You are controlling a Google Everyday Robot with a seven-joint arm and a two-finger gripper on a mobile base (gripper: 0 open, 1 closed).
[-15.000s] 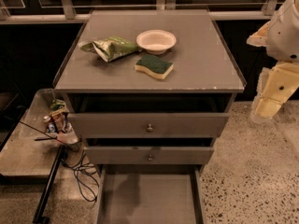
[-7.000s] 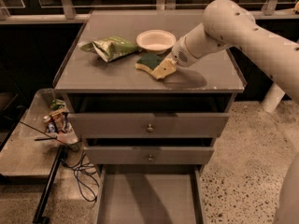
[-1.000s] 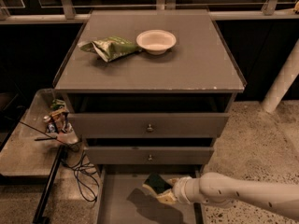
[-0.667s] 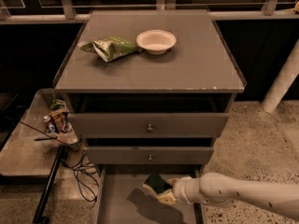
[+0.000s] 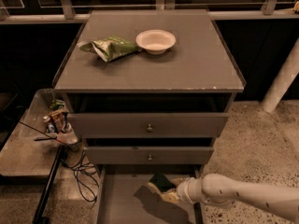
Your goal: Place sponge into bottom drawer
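The sponge point(image 5: 160, 183), dark green over pale yellow, is tilted in the air just above the floor of the bottom drawer point(image 5: 122, 205), which is pulled out at the bottom of the view. My gripper point(image 5: 171, 190) reaches in from the lower right and is shut on the sponge's right end. The sponge throws a shadow on the drawer floor to its left. The white arm runs off the lower right edge.
On the cabinet top point(image 5: 187, 69) lie a green foil snack bag point(image 5: 111, 47) and a white bowl point(image 5: 155, 41). Two grey drawer fronts with knobs point(image 5: 149, 127) sit above the open drawer. A low side table with clutter point(image 5: 58, 125) and cables point(image 5: 79, 171) stands at left. A white post point(image 5: 280, 80) is at right.
The gripper and sponge have moved a little in the last second; the gripper still holds the sponge over the bottom drawer. Earlier, the sponge was picked off the cabinet top and carried down here.
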